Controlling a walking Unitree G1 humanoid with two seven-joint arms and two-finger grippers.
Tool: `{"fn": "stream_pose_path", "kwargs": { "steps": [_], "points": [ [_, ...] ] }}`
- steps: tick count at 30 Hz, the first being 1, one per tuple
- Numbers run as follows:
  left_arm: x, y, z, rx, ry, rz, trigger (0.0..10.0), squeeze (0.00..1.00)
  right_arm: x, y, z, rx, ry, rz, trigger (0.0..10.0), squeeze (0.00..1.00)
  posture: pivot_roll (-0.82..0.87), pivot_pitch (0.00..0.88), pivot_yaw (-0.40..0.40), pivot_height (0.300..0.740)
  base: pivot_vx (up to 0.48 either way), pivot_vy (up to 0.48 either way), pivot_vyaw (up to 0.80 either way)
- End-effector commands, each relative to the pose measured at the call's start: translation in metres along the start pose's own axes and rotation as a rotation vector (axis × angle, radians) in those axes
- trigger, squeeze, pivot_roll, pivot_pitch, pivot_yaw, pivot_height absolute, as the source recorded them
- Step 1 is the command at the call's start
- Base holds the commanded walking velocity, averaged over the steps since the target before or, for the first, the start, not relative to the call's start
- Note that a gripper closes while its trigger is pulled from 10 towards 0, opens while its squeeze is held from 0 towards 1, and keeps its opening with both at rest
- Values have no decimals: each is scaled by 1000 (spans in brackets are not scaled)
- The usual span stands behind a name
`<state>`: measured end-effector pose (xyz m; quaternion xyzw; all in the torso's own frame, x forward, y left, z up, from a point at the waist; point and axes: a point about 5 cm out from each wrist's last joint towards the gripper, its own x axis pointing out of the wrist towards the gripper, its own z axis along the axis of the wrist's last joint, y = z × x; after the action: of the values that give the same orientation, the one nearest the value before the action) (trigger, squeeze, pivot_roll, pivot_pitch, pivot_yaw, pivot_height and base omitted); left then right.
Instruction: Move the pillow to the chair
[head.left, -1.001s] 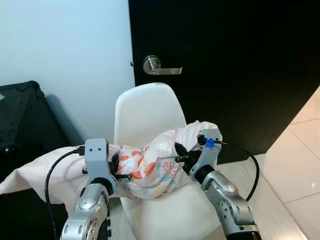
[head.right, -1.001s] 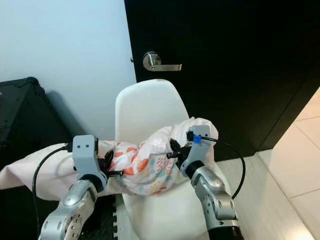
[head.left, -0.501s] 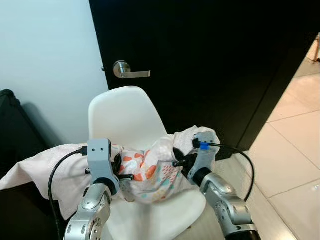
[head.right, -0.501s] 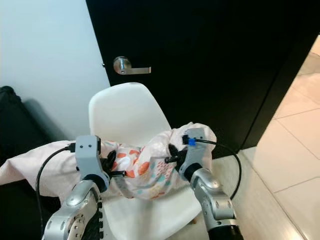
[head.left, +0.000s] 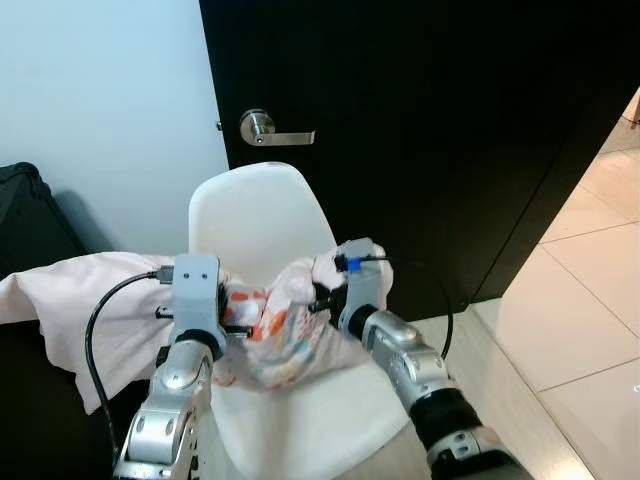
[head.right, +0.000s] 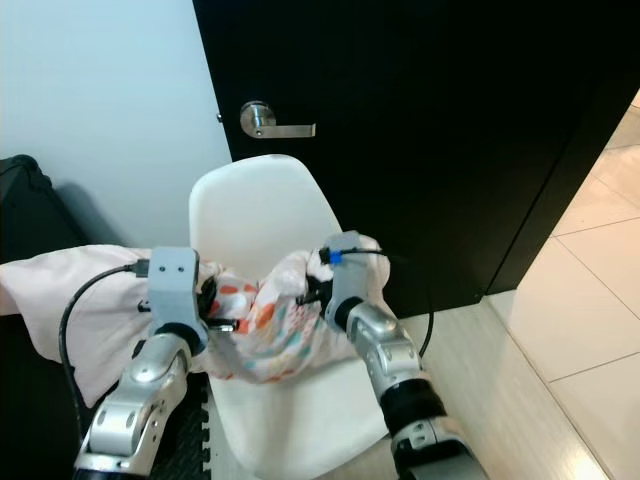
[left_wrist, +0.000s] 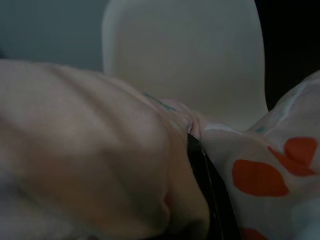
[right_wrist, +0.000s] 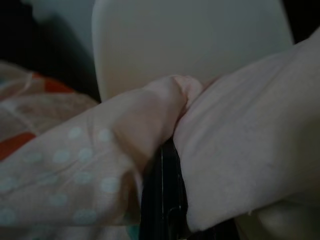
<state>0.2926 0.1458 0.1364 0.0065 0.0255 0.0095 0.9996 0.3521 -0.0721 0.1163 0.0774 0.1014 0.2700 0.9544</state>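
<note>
Standing behind everything, a black door (head.left: 430, 130) fills the upper right of the frame, with one silver lever handle (head.left: 272, 129) near its left edge; a pale blue wall (head.left: 100, 90) takes the upper left, and light floor tiles (head.left: 580, 300) run along the right edge. One dark case (head.left: 30, 205) sits at the far left, cut off by the frame. One white chair (head.left: 255, 225) stands at centre, its back upright before the door. One pillow (head.left: 275, 330), white with orange and teal spots, hangs bunched over the front of the chair seat, held between the two grippers; its pink trailing cloth (head.left: 70, 300) drapes away to the left, beyond the chair. The left gripper (head.left: 232, 322) pinches the pillow's left end, fingers (left_wrist: 202, 170) clenched on fabric. The right gripper (head.left: 318, 298) grips the right end, fingers (right_wrist: 162, 190) likewise buried in folds. Both wrist views are dim, and cloth hides most of each finger.
</note>
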Motion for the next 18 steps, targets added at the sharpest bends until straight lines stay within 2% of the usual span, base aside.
{"fn": "stream_pose_path", "kwargs": {
  "steps": [1,3,5,8,10,16,18],
  "points": [
    [5,-3,25,17,-139,-6,10000,0,7,6,9,16,-51,26,10000,0,31,117,8,740,0,0,0],
    [7,-3,28,13,-152,-5,10000,0,7,-2,15,24,-71,-14,10000,0,32,121,8,740,0,0,0],
    [6,-7,28,4,-155,-17,10000,0,7,-10,13,81,-58,-54,10000,0,33,129,9,740,0,0,0],
    [5,-11,26,-7,-152,-35,10000,0,6,-14,12,110,-56,-73,10000,0,31,131,12,735,0,0,0],
    [2,-22,25,-25,-154,-82,10000,0,1,-21,12,156,-85,-98,10000,0,29,135,19,720,0,0,0],
    [2,-42,26,-39,-172,-156,10000,0,0,-27,15,155,-131,-121,10000,0,22,128,27,690,0,0,0],
    [2,-44,27,-43,-175,-162,10000,0,0,-28,16,158,-136,-124,10000,0,21,128,27,685,0,0,0]
  ]
}}
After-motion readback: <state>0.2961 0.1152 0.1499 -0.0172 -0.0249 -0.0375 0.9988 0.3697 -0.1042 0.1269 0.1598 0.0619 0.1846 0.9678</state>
